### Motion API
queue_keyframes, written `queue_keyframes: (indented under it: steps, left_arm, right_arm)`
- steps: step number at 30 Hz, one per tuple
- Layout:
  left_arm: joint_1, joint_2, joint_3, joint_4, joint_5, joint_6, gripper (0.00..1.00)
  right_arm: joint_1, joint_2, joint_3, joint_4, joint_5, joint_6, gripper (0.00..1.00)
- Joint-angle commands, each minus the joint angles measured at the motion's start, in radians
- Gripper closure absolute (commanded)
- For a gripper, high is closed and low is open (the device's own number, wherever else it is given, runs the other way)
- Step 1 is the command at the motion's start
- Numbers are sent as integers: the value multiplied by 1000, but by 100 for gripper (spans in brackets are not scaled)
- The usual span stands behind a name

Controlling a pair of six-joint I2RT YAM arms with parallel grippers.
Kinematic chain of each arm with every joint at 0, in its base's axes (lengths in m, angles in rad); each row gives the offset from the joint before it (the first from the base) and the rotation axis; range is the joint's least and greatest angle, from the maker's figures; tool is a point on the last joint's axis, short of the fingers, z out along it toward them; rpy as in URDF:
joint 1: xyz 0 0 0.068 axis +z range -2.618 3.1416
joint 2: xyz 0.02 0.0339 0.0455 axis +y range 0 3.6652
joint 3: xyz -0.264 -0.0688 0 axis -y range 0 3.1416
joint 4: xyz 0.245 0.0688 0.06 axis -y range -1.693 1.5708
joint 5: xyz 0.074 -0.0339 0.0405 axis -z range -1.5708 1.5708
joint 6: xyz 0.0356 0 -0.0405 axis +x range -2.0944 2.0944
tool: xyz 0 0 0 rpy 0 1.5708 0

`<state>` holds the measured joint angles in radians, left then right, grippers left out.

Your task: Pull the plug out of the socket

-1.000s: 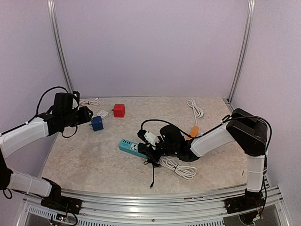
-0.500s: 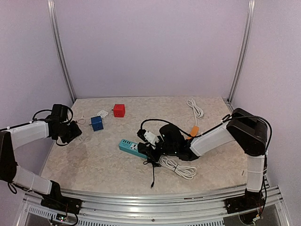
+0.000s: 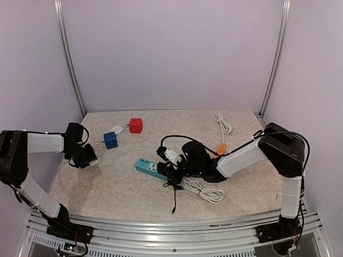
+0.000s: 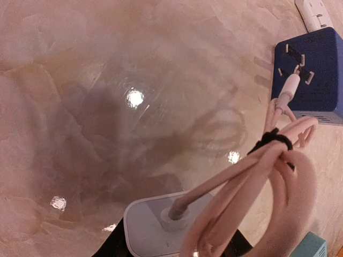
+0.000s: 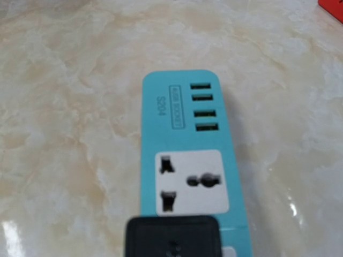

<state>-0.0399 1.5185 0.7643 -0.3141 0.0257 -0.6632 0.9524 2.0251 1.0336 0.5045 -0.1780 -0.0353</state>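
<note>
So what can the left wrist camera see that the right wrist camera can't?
Only the left wrist view: a white plug with a looped pale cable, and a blue cube adapter. Only the right wrist view: the USB ports and socket on the teal power strip, a black block at its near end, and a red corner. Both: the marbled tabletop.

Plain lilac walls [image 3: 171, 53] enclose the cell on 3 sides, with 2 aluminium uprights [image 3: 68, 59] in the rear corners. The tabletop [image 3: 107, 187] is glossy, beige and marble-patterned; light leaves small bright glints [image 4: 135, 98] on it. A ribbed metal rail [image 3: 177, 230] runs along its near edge.
</note>
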Motion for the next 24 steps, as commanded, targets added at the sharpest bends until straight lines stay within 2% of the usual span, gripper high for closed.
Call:
queue_keyframes:
  steps: [1, 4, 9, 12, 14, 16, 17, 21, 24]
  left_arm:
    - [8, 38, 7, -12, 21, 2, 51]
    - [8, 17, 1, -7, 43, 6, 42]
    - [-8, -80, -16, -2, 48, 19, 34]
    - [-59, -152, -26, 10, 31, 60, 29]
    - [-123, -198, -30, 23, 4, 93, 22]
    - [-187, -242, -37, 45, -1, 131, 5]
    - [-213, -262, -45, 65, 10, 147, 2]
    - [-282, -300, -82, 156, 90, 175, 2]
    - [-345, -253, -54, 165, 94, 190, 6]
  right_arm:
    - [-7, -1, -8, -55, -6, 9, 85]
    - [-7, -1, -8, -54, -8, 9, 85]
    - [-7, -3, -8, -52, -11, 11, 85]
    - [-7, -2, -8, -49, -12, 12, 85]
    - [-7, -4, -8, -51, -13, 14, 85]
    - [-7, -7, -8, -50, -13, 14, 85]
    - [-6, -9, -8, -52, -14, 15, 85]
    - [-7, -10, -5, -54, -11, 17, 85]
    - [-6, -9, -2, -58, -11, 17, 86]
